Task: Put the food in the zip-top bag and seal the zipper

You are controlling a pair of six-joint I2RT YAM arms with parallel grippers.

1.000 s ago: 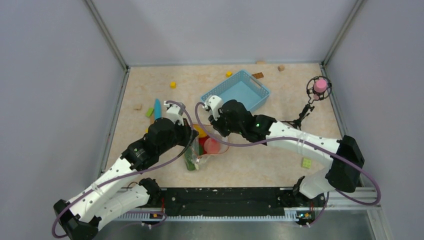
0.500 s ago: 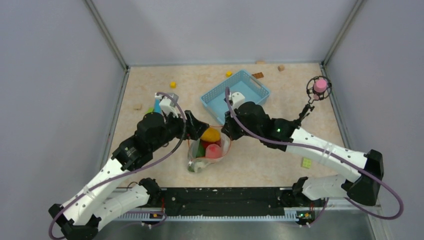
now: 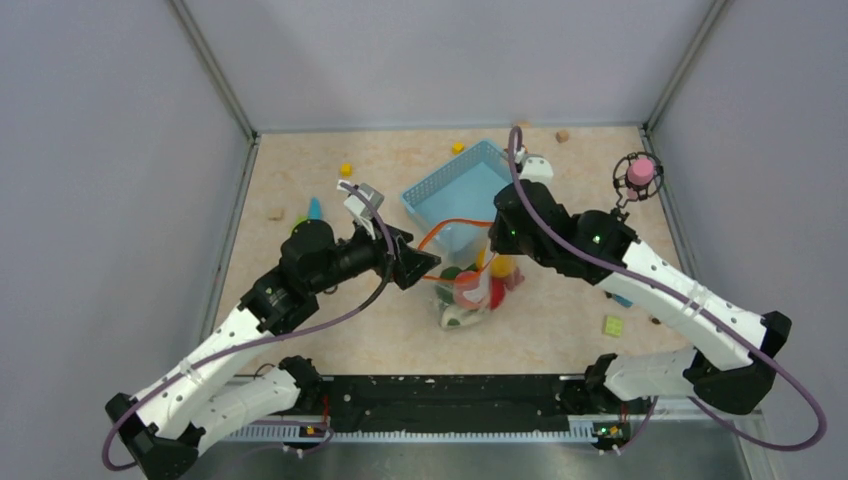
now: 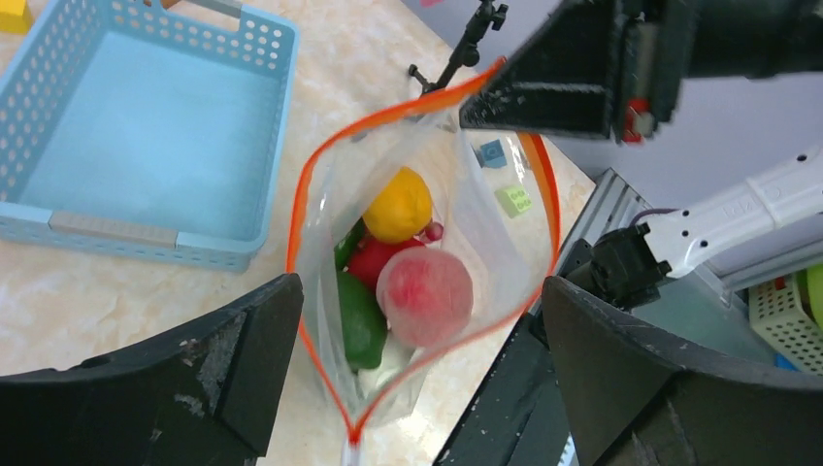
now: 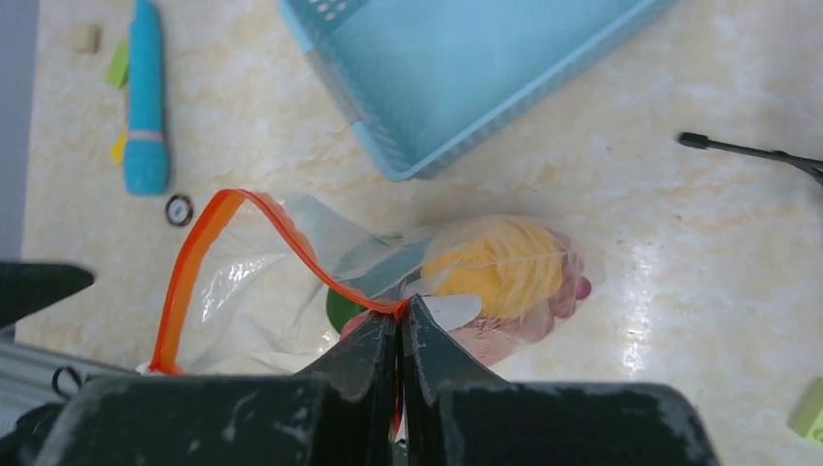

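Left gripper: jaws wide apart and holding nothing, just left of the bag's mouth. If it closes on the clear film and not on the strip, the mouth will probably crumple and not line up.
Zipper: the orange strip gapes in a broad loop and is not sealed. With only one point held, its two sides could twist past each other.
Bag: it hangs above the table between the two arms, in front of the basket, with one edge held up.
Food: the mango, peach, tomato and pepper sit inside, heaped low. A jerk or tilt could roll the mango out.
Right gripper: jaws pinched tight on the strip. The grip is thin, so the load may drag it free.
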